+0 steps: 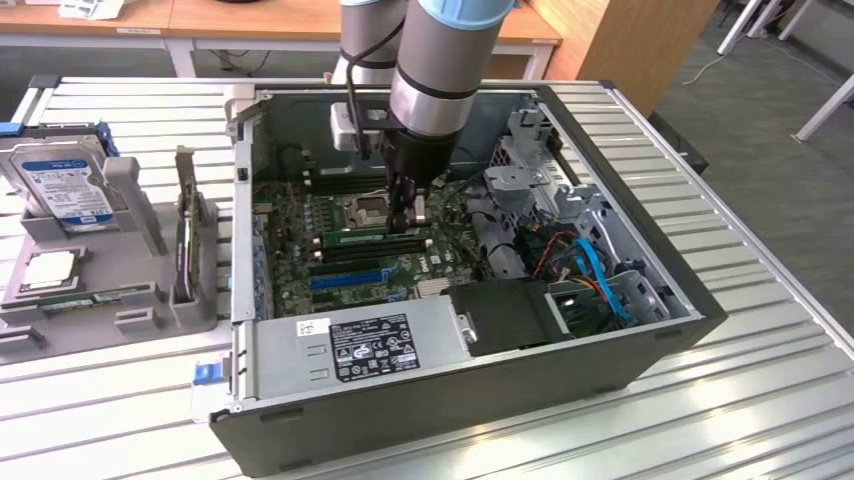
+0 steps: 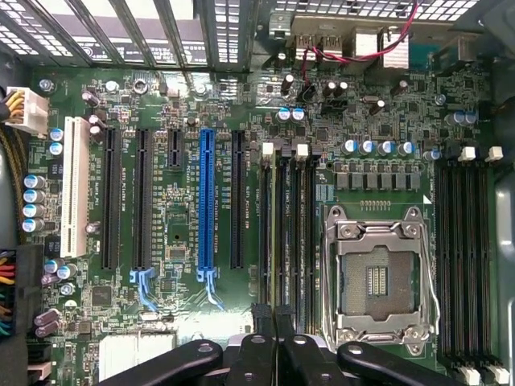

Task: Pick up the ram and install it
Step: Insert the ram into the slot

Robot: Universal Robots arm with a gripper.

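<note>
Nearest the wrist camera: black, matte metal linkage bars of the claw [image 2: 272, 315], cut off by the frame edge. Two dark fingertips [image 2: 259, 312] stand almost together. The thin yellow-green upper edge of the ram [image 2: 278, 233], a long narrow circuit-board stick, runs straight into the slit between them, so the claw is clamped on that edge.

The ram stands upright in one of the long black plastic memory slots [image 2: 306, 233], between the black expansion slots and the square silver metal processor socket [image 2: 378, 277]. Its chips and faces are hidden, as it shows edge-on. Whether it is fully seated cannot be told.

The large green motherboard [image 2: 185, 241] is densely printed and studded with small silver-topped capacitors. It carries one blue plastic expansion slot [image 2: 207, 205] and one white plastic slot [image 2: 76, 185]. The far row of memory slots is partly cut off.

In the exterior view, the thick grey cylindrical robot arm [image 1: 434, 60] descends into the open dark grey metal computer case [image 1: 641, 340] and hides the board behind it. The claw [image 1: 410, 215] meets the ram [image 1: 367, 238], seen here as a green strip beside the socket. A silver sheet-metal power supply box [image 1: 360, 345] with a black label covers the near part of the interior.

The case lies on a ribbed aluminium table [image 1: 747, 400]. At the exterior view's left, a grey plastic fixture [image 1: 134, 200] holds a blue-labelled silver hard drive [image 1: 60, 185]. A thin upright green board [image 1: 187, 235] stands there too, hard to make out.
</note>
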